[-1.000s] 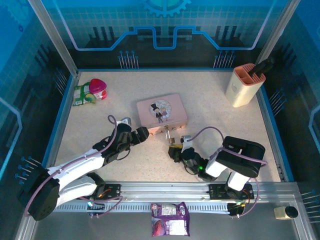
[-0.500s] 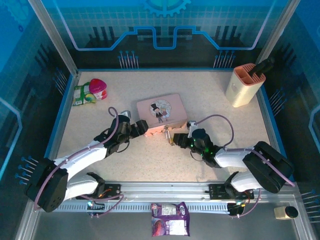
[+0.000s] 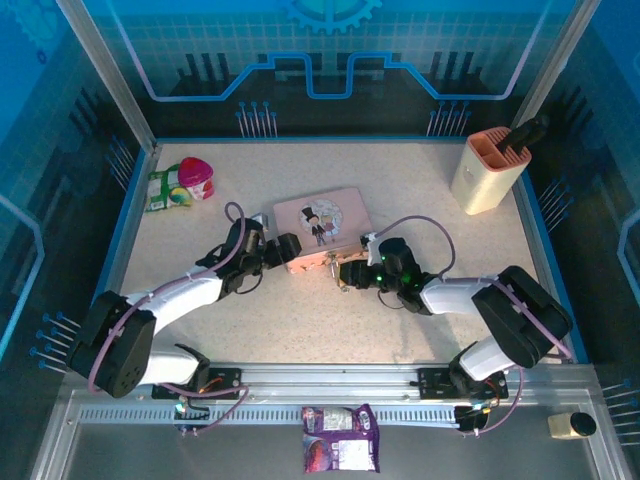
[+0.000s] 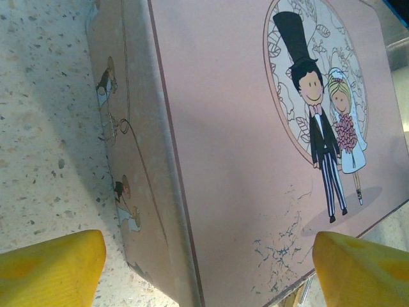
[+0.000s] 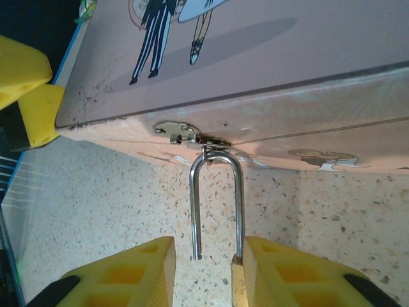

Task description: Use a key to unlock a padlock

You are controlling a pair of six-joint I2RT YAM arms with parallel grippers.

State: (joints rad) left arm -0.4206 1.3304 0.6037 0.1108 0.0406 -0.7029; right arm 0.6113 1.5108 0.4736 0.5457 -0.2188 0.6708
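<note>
Flanking the brass padlock [image 5: 238,288] with silver U-shackle [image 5: 216,155], right tool [image 5: 209,256]: grip unclear; left tool [image 4: 208,256] gapes.

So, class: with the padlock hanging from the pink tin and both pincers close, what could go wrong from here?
The padlock hangs by its shackle from the hasp of the pink tin; a pull by the right pincer could drag the tin, since the left pincer straddles its corner open, not clamping. One shackle leg ends free beside a yellow finger; closing might pinch the shackle instead of the brass body.
</note>
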